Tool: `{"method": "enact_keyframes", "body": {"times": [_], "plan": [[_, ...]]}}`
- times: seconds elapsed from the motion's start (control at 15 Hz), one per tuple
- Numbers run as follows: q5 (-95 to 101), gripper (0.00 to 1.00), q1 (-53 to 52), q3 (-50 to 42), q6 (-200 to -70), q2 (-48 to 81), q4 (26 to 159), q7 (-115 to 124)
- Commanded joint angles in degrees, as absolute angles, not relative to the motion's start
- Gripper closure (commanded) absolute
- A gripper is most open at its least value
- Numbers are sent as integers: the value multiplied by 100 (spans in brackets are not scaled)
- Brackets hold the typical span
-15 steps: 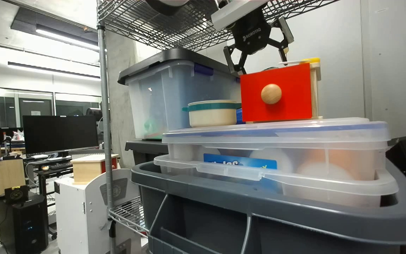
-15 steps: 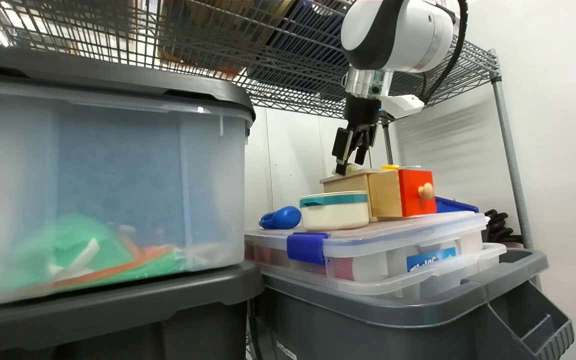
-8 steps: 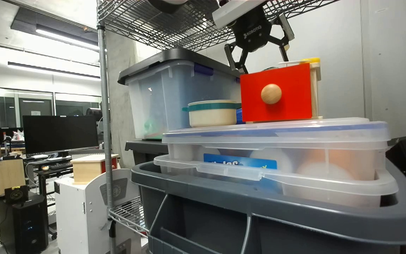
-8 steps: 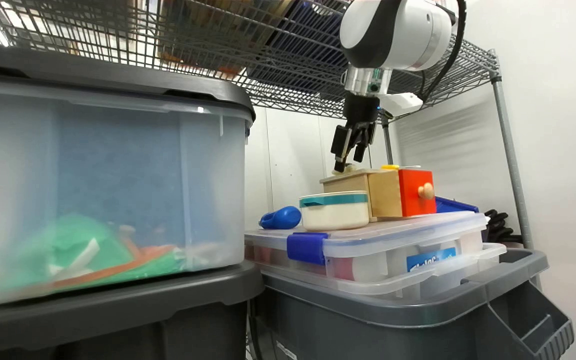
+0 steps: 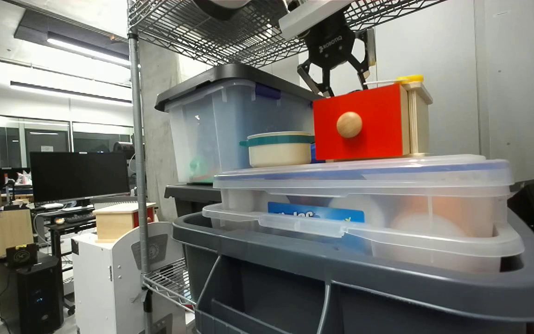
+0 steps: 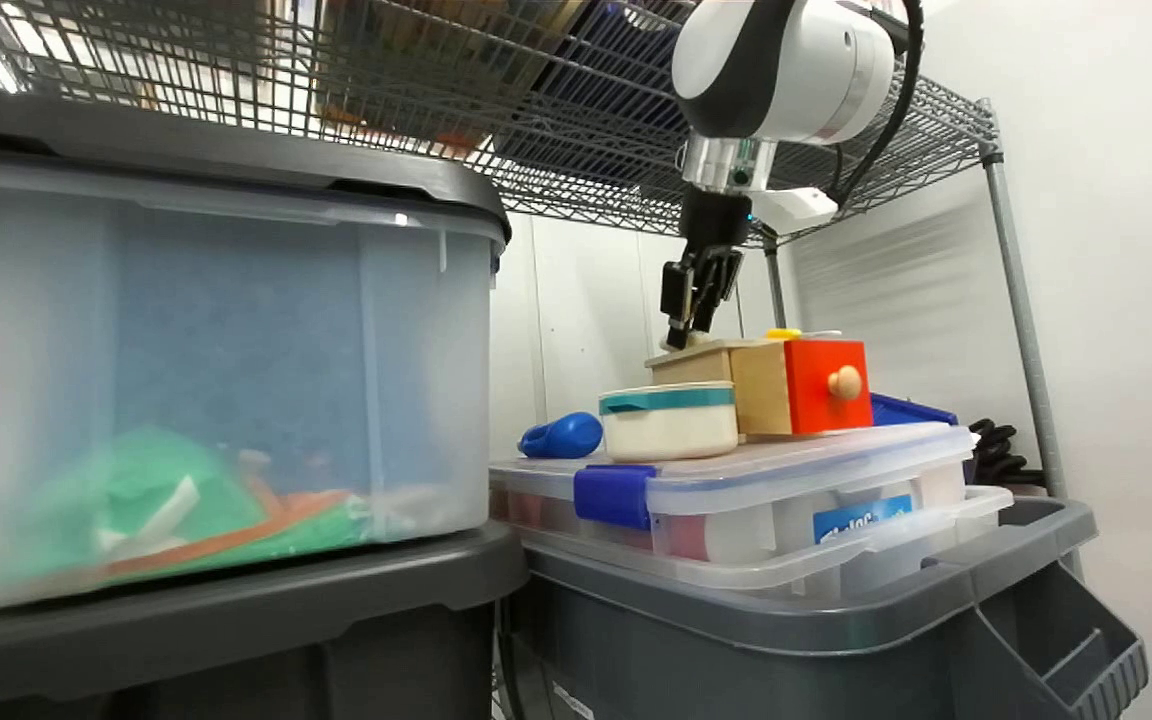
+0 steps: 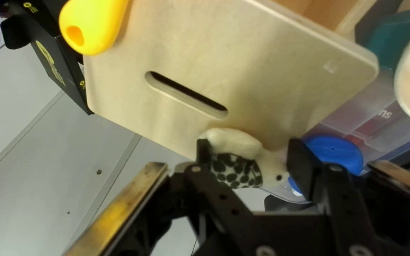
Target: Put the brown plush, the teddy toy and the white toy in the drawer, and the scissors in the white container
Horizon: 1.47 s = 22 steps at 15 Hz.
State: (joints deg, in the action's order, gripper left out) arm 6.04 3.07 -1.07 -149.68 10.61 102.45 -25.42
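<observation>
I'm straddling the unstowed white toy (image 7: 243,165) with my pincer (image 7: 249,151), can't tell if gripping; drawer (image 5: 380,120) open, rest unclear.

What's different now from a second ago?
The gripper has partly closed, its jaws either side of the white toy; whether it grips, I can't tell. The drawer and its casing turned slightly, the knob shifting left in both exterior views. The white container stayed put.

Drawer (image 5: 378,121) red w/ tan knob (image 5: 349,124); toy (image 7: 249,154) cream w/ blk-spotted patch (image 7: 235,172); container (image 6: 671,428) off-wht w/ teal band (image 6: 671,400).
</observation>
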Motion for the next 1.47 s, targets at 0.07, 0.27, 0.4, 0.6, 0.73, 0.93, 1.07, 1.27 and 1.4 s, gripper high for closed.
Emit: {"method": "enact_keyframes", "body": {"times": [0.07, 0.27, 0.4, 0.6, 0.73, 0.93, 1.07, 1.27, 1.4], "plan": [[339, 81, 430, 18, -14986, 1209, 10080, -2819], [287, 99, 435, 38, -14984, 1213, 10077, -2866], [283, 100, 449, 36, -14989, 1207, 10085, -2900], [265, 99, 469, 36, -14995, 1199, 10099, -2943], [244, 99, 480, 39, -14992, 1195, 10097, -2972], [276, 99, 471, 28, -14984, 1133, 10137, -2942], [293, 99, 472, 17, -14984, 1050, 10221, -2914], [250, 99, 506, 14, -15015, 962, 10372, -2936], [217, 99, 535, 11, -15043, 889, 10469, -2955]]}}
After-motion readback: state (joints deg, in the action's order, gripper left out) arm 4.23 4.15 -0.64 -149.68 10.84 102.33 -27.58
